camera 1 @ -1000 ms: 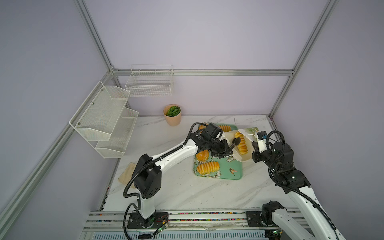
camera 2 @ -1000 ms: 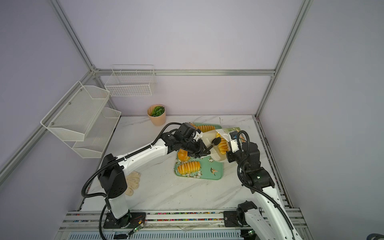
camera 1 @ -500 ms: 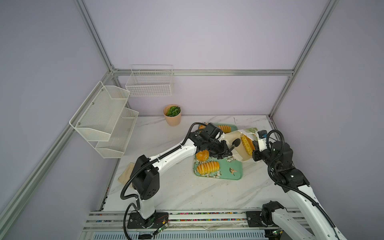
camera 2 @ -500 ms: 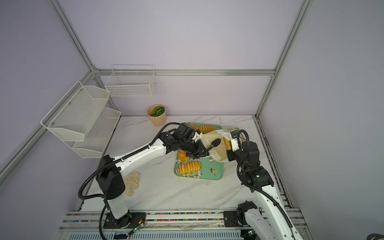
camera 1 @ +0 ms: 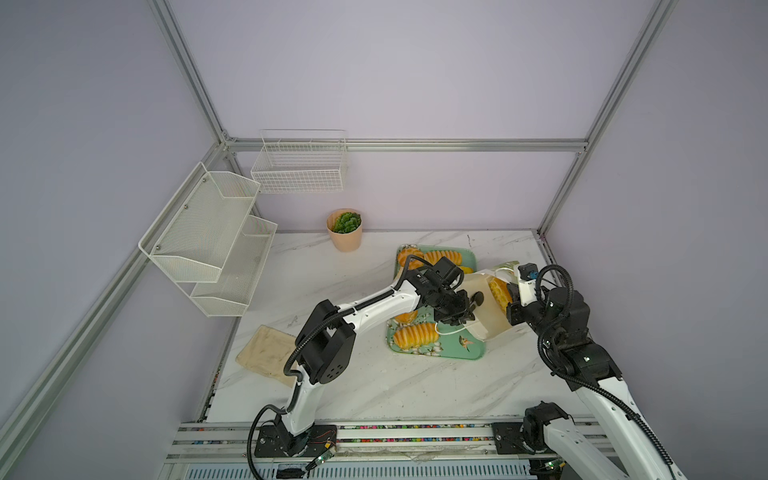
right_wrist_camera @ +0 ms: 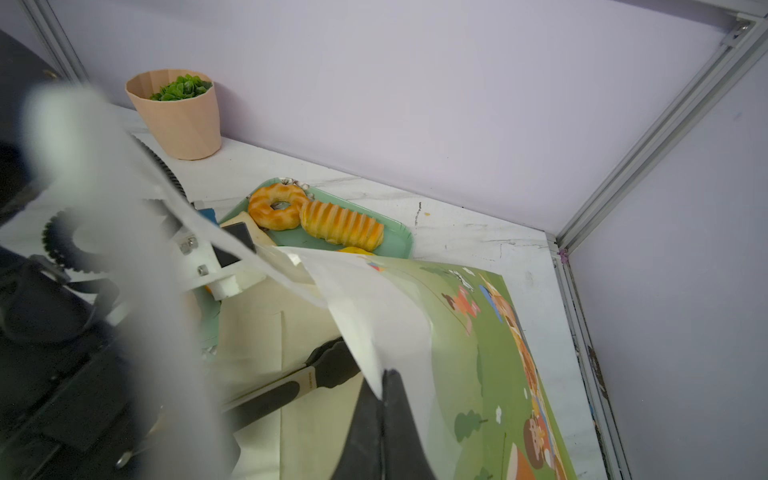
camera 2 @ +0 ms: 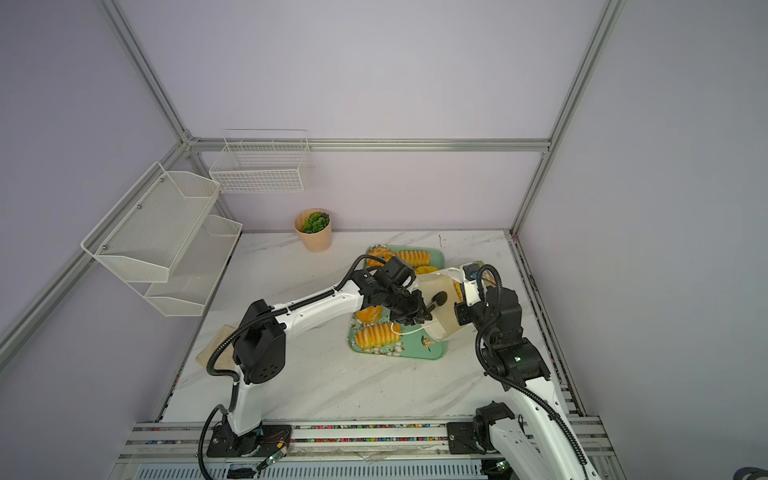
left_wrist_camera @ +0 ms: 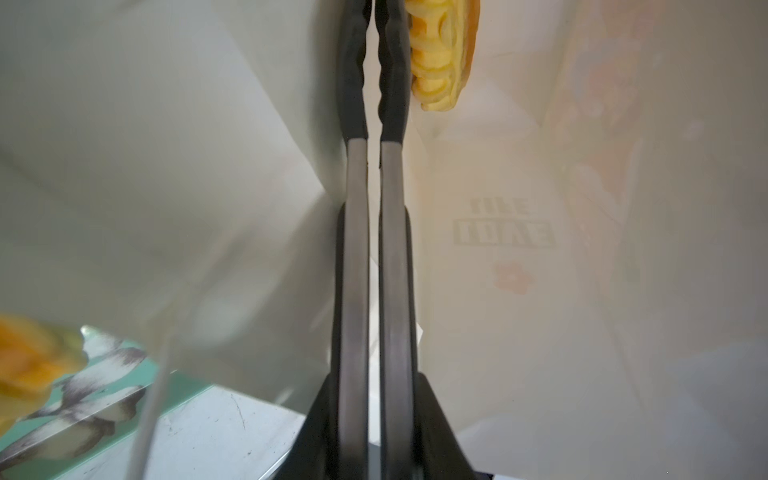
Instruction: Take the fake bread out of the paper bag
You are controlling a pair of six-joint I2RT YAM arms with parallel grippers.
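- Over the right end of the green tray (camera 1: pixel 451 352), the paper bag (camera 1: pixel 484 311) lies tipped, with its mouth facing the left arm.
- At the bag's upper edge, the right gripper (right_wrist_camera: pixel 382 399) is pressed together, pinching the paper.
- The left gripper (camera 1: pixel 456 309) clamps a pair of tongs (left_wrist_camera: pixel 374 249); their black tips are nearly closed inside the bag, just beside a ridged loaf (left_wrist_camera: pixel 442 54).
- A ring donut (right_wrist_camera: pixel 276 206) and a second loaf (right_wrist_camera: pixel 341 224) lie on the tray outside the bag.

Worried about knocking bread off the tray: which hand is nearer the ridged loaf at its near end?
Left. The left hand, gripping tongs, is just past that loaf over the tray; the right hand pinches the paper bag rim, farther off, with the bag between.
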